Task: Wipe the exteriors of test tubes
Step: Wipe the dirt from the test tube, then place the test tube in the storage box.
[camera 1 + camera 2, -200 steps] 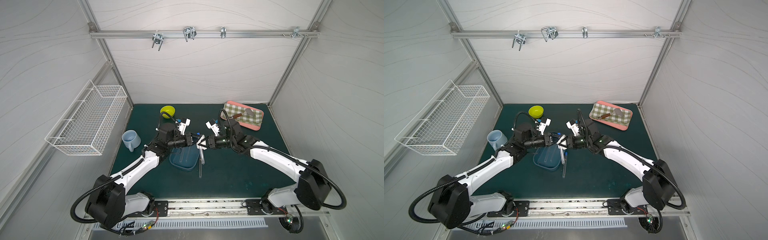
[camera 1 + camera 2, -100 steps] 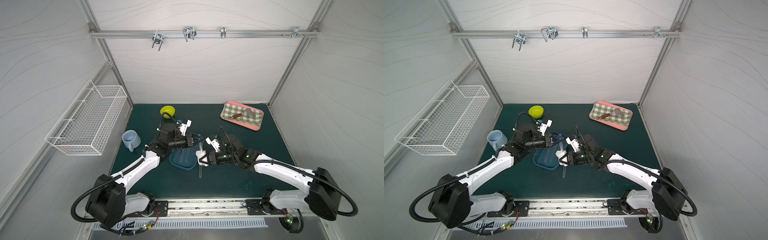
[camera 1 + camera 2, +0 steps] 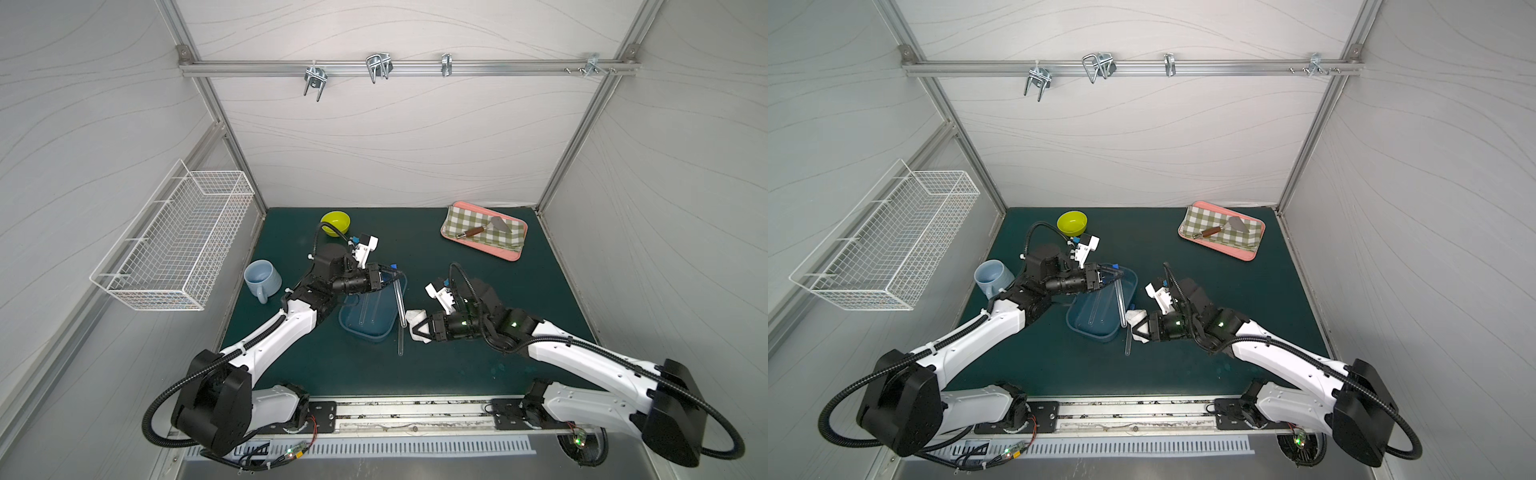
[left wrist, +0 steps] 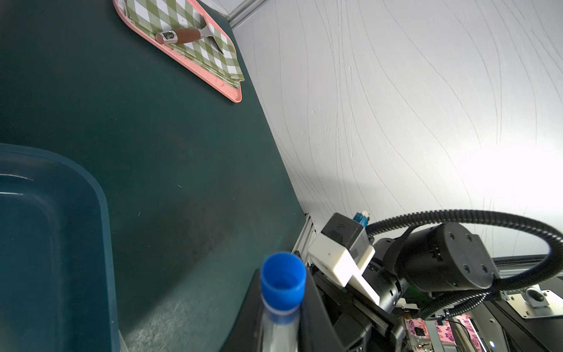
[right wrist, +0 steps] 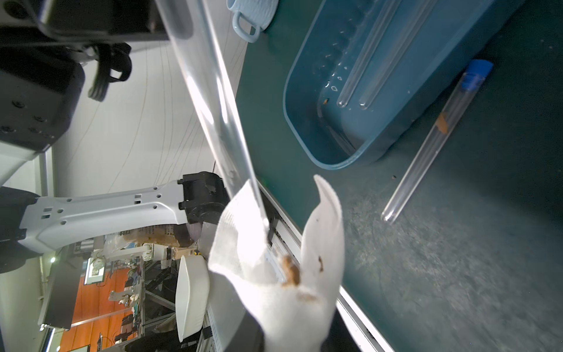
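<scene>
Partly hidden: left gripper (image 3: pixel 390 277) clamps test tube (image 3: pixel 400 301) just under its blue cap (image 4: pixel 283 282). Tube's rounded end vanishes inside stained white cloth (image 5: pixel 274 283), pinched by right gripper (image 3: pixel 419 331), jaws mostly covered.

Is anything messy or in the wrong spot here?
Yes. The white cloth in the right hand has brown stains. One test tube lies on the mat beside the blue tray, not inside it, and bears an orange smear.

White arm links (image 3: pixel 270 332), black joints (image 3: pixel 216 407), ribbed black cables (image 4: pixel 487 215), green indicator lights (image 3: pixel 514 324)
</scene>
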Robot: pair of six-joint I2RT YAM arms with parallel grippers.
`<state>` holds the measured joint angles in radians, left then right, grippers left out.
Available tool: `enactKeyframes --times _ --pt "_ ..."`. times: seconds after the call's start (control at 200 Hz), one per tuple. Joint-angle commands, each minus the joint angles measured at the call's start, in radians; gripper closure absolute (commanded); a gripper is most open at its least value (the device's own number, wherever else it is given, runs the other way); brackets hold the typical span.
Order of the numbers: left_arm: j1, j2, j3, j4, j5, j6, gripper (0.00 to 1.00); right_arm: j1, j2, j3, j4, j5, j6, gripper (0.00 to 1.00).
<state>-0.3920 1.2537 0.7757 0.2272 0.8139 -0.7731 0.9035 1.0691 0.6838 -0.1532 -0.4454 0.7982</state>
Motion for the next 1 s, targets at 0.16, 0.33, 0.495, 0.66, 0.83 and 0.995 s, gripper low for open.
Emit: enactKeyframes --times 0.16,0.33,0.495,0.66,0.83,0.995 --pt "0.042 -0.005 0.100 0.001 0.103 0.047 0.94 0.004 -0.121 -0.062 -0.096 0.075 0.039 0.77" --pt "0.057 -0.010 0.121 -0.036 0.111 0.064 0.94 -0.020 -0.174 -0.081 -0.120 0.083 0.042 0.77" --pt "0.068 -0.019 0.130 -0.046 0.120 0.071 0.93 -0.038 -0.211 -0.110 -0.117 0.086 0.053 0.78" --pt "0.079 -0.015 0.155 -0.165 0.101 0.140 0.93 -0.058 -0.229 -0.116 -0.125 0.081 0.053 0.78" --pt "0.082 -0.012 0.210 -0.431 -0.053 0.349 0.92 -0.092 -0.230 -0.135 -0.109 0.058 0.058 0.78" --pt "0.083 0.011 0.233 -0.503 -0.122 0.418 0.92 -0.110 -0.229 -0.108 -0.134 0.056 0.039 0.78"
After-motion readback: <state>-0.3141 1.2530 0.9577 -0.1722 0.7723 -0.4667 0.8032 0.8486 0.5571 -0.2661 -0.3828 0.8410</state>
